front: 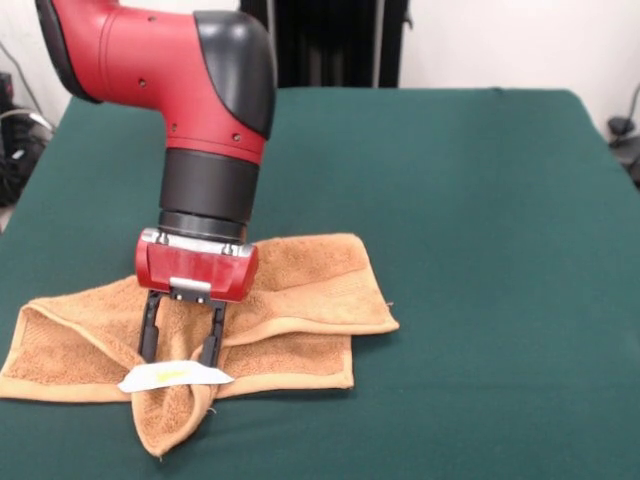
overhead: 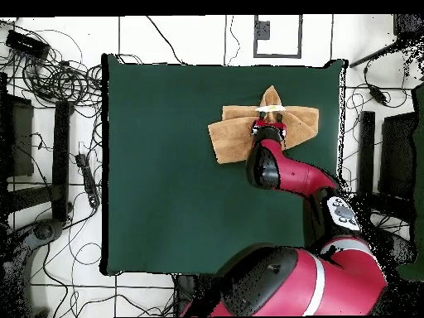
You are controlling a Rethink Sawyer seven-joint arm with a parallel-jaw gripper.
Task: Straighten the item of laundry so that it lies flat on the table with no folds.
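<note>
Lying crumpled near one edge of the surface [front: 480, 200], the towel [front: 300, 290] is what we see first: orange-tan terry cloth, folded over itself in several layers. In the front view one fold runs from its middle toward the right corner, a loop of hem opens at the left end, and a gathered point of cloth hangs toward the near edge. A white tag [front: 175, 376] with yellow print lies across that gathered part.

We see the claw [front: 180, 352] held still at a slant over the towel, its two black fingers [front: 149, 328] standing a little apart, with a pinch of cloth rising between them just behind the tag; it appears to grip that bunch. Above it sit the red wrist block and the black and red arm [front: 200, 90]. From overhead, the towel [overhead: 232, 137] lies near a corner of the dark green surface [overhead: 166, 182], and cables cover the floor around it.
</note>
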